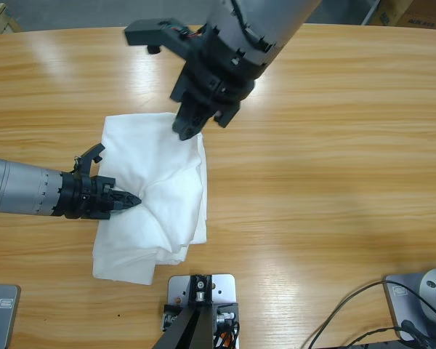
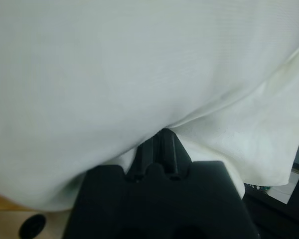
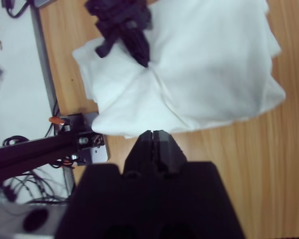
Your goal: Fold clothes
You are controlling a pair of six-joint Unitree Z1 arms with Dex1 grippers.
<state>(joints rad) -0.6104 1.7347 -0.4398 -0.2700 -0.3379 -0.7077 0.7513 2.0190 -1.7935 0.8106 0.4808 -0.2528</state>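
Tool of left arm [image 1: 136, 199] lying low over middle of white garment [image 1: 171, 218], jaws together, clamped on a pinch of cloth. Creases fanning out from that pinch in high view and right wrist view. Left wrist view almost filled by white cloth draped over closed jaw tips. Left arm entering from left edge of high view, forearm level over counter [image 1: 320, 182].

Right tool [image 1: 184, 131] coming down from top of high view, jaws together, tips high above far right corner of garment. No cloth is caught between them. Right wrist view looking down past closed tips onto garment's right side edge, left tool visible beyond on cloth centre.

Garment bunched into a rough upright rectangle, several layers, left of counter middle, near front edge. Layered hem edges showing along its right side and lower corner. No logo visible.

Counter long, light wood, lengthwise grain, glossy with soft glare patches near top left. Bare wood all across right half.

Black cables [image 1: 349, 323] looping at bottom right corner of counter. Grey floor [image 1: 94, 11] beyond far edge, cardboard boxes [image 1: 414, 11] at top right. Pale floor [image 3: 10, 74] and more tangled cables [image 3: 20, 184] past counter edge in right wrist view.
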